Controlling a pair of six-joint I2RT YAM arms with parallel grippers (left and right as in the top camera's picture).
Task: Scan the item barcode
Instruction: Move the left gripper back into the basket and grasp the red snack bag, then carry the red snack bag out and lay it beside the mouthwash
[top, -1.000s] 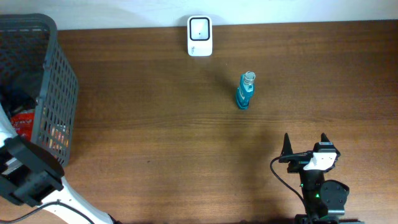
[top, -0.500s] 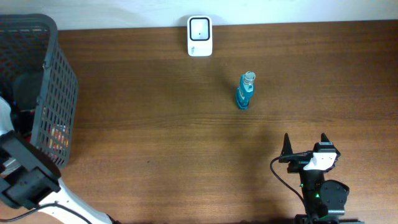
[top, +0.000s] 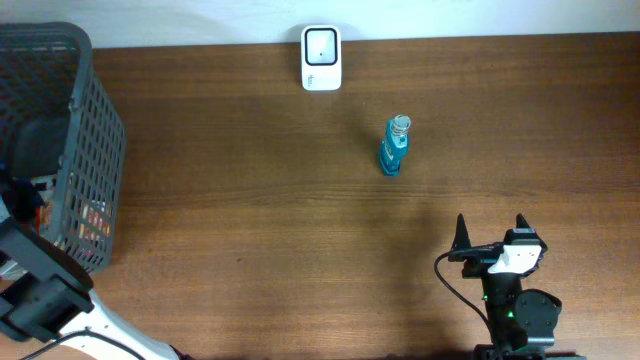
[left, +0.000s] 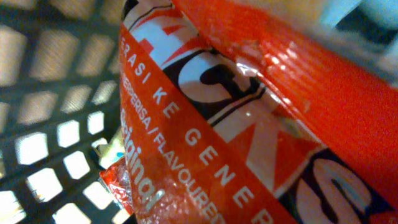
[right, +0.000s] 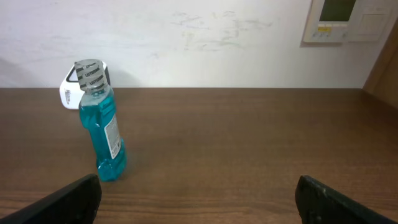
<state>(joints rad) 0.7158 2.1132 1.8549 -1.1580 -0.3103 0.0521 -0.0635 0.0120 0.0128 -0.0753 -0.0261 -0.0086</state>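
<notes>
A red snack packet with white lettering fills the left wrist view, very close to the camera, with the basket's mesh behind it. None of the left gripper's fingers show there. In the overhead view the left arm reaches down into the grey basket and hides its own gripper. The white scanner stands at the table's far edge. My right gripper rests near the front edge, open and empty, its fingers wide apart.
A blue bottle stands upright right of centre, ahead and to the left of the right gripper; it shows as the blue bottle in the right wrist view. More packets lie in the basket.
The left arm has pushed farther into the basket and now covers the red packet seen there a second ago. The right arm, bottle and scanner have not moved.
</notes>
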